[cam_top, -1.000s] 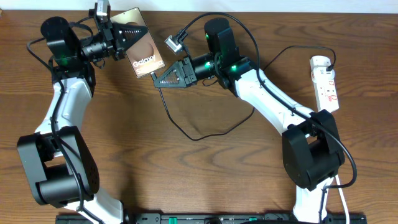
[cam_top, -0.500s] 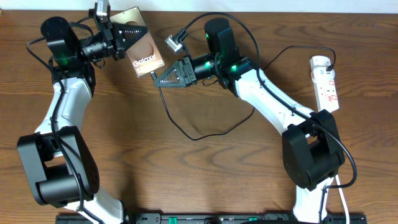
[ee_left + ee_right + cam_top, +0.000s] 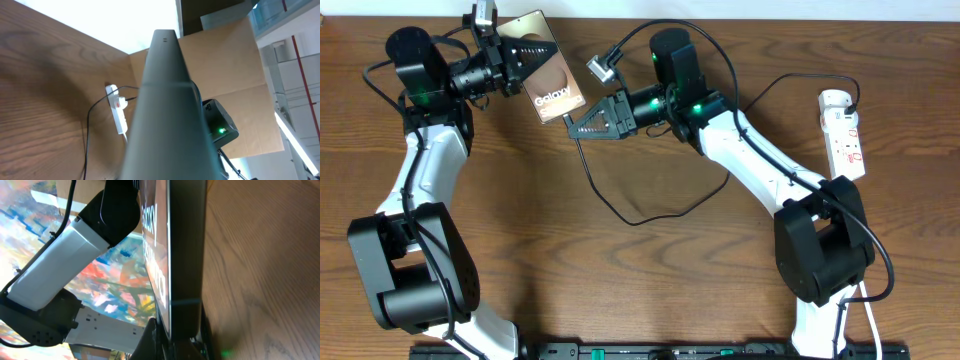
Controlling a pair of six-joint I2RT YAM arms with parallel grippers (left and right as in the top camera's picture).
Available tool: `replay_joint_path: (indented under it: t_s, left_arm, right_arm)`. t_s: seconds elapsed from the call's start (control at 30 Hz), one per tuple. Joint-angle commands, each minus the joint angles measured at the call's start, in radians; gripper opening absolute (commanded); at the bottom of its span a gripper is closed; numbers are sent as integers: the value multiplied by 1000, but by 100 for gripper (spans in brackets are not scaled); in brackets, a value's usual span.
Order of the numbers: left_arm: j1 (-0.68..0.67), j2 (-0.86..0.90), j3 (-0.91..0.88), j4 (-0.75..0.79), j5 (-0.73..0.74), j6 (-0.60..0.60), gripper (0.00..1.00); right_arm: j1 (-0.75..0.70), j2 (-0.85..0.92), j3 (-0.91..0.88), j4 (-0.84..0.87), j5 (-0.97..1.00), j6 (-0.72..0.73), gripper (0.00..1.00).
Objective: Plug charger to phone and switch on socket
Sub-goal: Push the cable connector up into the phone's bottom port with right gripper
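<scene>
On a brown wood-grain table [image 3: 620,290]. Clamped in the left gripper [image 3: 515,62]: the Galaxy phone [image 3: 555,85], lifted clear of the wood and tilted, lower edge turned toward the right side. Judged a presenting hold, to offer the port.

Pinched shut in the right gripper [image 3: 572,126]: the connector end of the charger [image 3: 635,223]. Cable trailing from the fingertips, looping slack across the table and running on to the white socket [image 3: 845,135] at the far right edge, well apart from both grippers.

Right fingertips just at the phone's lower edge, aligned end-on. Touching or merely beside, cannot tell; seating of the connector not visible. From the right wrist, phone edge close ahead. Socket switch judged not yet attended to.
</scene>
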Motion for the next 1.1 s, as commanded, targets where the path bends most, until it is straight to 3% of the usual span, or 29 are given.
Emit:
replay_joint_path:
  t_s: [0.0, 0.37, 0.5, 0.67, 0.83, 0.87, 1.07]
  left_arm:
    - [-16, -9, 11, 10, 82, 6, 7]
    - [-16, -9, 11, 10, 82, 6, 7]
    - [-16, -9, 11, 10, 81, 6, 7]
    - [-16, -9, 11, 10, 81, 7, 7]
    - [-16, -9, 11, 10, 80, 14, 7]
    - [-16, -9, 11, 10, 80, 14, 7]
    - [-16, -9, 11, 9, 80, 22, 7]
  right_arm:
    - [-23, 10, 5, 14, 60, 11, 1]
    - [-23, 10, 5, 16, 49, 11, 12]
    - [-23, 10, 5, 26, 38, 11, 22]
    - [-23, 10, 5, 37, 21, 11, 54]
    - [-23, 10, 5, 45, 0, 11, 96]
    - [-23, 10, 5, 44, 0, 11, 99]
    - [-23, 10, 5, 44, 1, 9, 99]
